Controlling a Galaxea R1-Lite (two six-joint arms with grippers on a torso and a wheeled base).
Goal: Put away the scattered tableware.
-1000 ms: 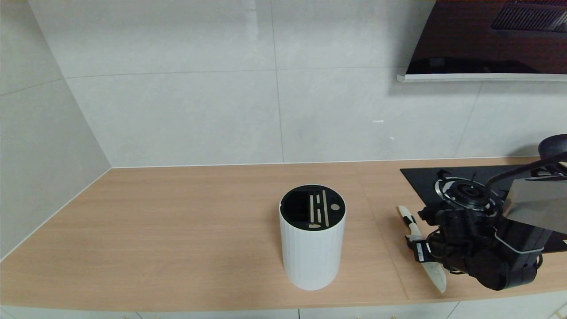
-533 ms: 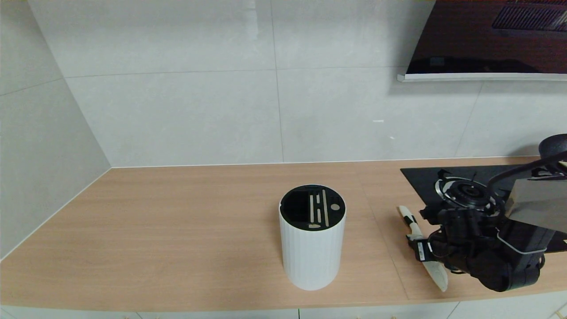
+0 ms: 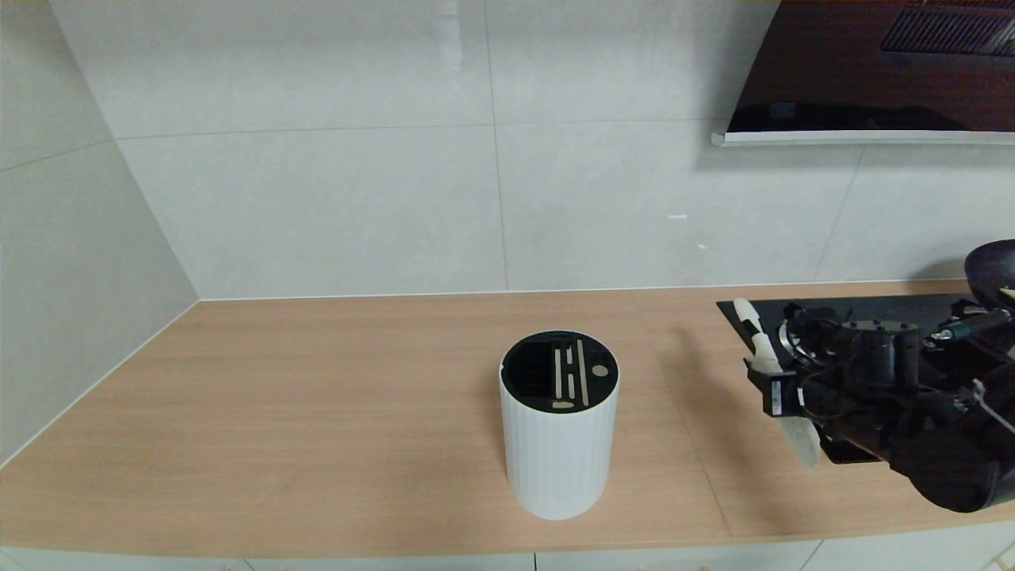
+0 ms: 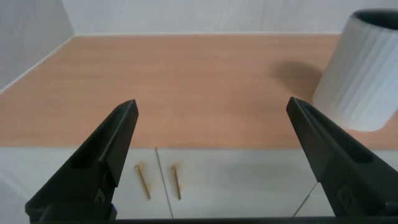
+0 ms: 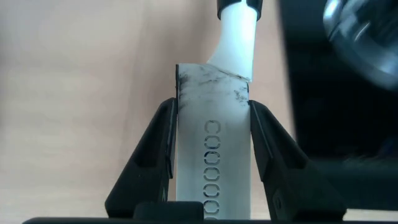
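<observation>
A white knife with a cream handle and black collar hangs above the counter's right side, lifted off the wood. My right gripper is shut on its blade; the right wrist view shows the white blade clamped between the two black fingers, handle pointing away. A white ribbed cylindrical holder with a black slotted top stands mid-counter, left of the knife. My left gripper is open below the counter's front edge, with the holder off to one side.
A black gas hob with a burner lies at the counter's right end, under the held knife's handle end. A dark range hood hangs above. Cabinet doors with gold handles sit below the counter. Bare wood stretches left of the holder.
My right gripper has lifted the knife off the counter and carried it up and back, over the hob's edge. The holder has not moved.
</observation>
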